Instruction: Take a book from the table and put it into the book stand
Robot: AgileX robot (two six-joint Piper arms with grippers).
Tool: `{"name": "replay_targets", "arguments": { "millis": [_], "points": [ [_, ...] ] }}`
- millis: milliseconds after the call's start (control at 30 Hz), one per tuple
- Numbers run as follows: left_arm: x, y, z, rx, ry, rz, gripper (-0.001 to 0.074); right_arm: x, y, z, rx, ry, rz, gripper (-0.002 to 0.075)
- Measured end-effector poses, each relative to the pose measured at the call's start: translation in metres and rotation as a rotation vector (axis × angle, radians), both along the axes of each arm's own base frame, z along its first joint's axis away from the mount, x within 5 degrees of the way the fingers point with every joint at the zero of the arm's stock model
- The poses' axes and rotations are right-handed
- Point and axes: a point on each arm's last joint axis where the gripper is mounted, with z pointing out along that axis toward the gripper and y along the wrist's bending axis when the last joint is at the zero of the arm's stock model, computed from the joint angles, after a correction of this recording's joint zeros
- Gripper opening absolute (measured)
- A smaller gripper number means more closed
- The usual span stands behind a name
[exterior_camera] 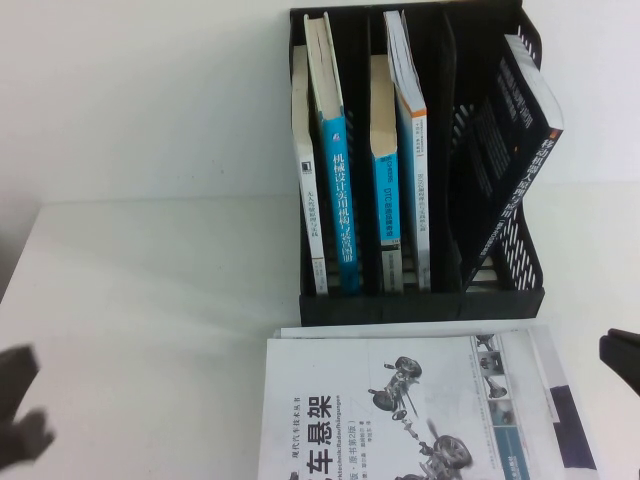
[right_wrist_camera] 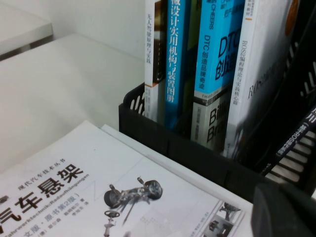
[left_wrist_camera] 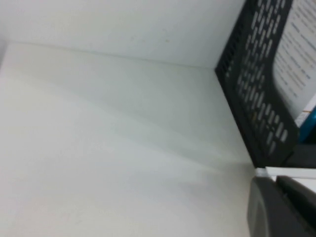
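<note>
A white book with a car-suspension picture point(exterior_camera: 400, 410) lies flat at the table's front, on top of another book, just before the black book stand point(exterior_camera: 420, 300). The stand holds several upright books and a dark one leaning in its right slot point(exterior_camera: 515, 150). The white book point(right_wrist_camera: 98, 192) and the stand point(right_wrist_camera: 187, 153) also show in the right wrist view. My left gripper point(exterior_camera: 20, 415) is at the front left, away from the books. My right gripper point(exterior_camera: 622, 355) is at the right edge, beside the white book.
The stand's perforated side wall point(left_wrist_camera: 256, 94) shows in the left wrist view. White table point(exterior_camera: 140, 300) spreads left of the stand. A white wall rises behind.
</note>
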Motion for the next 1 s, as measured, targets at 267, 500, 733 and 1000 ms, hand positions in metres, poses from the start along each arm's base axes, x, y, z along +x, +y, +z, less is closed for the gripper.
{"name": "replay_targets", "arguments": {
  "millis": [267,500,733,1000],
  "points": [
    [-0.05,0.022,-0.079,0.04,-0.107,0.103,-0.0003,0.0,0.0,0.0,-0.001,0.001,0.0,-0.0004],
    [-0.064,0.025,-0.108,0.07,-0.141,0.106,-0.0003,0.0,0.0,0.0,-0.001,0.001,0.0,-0.0004],
    [-0.069,0.024,-0.113,0.019,-0.073,0.104,-0.0003,0.0,0.0,0.0,0.0,0.001,0.002,-0.0004],
    [-0.069,0.024,-0.113,0.006,-0.065,0.103,-0.0003,0.0,0.0,0.0,0.001,0.001,0.004,-0.0004]
  ]
}}
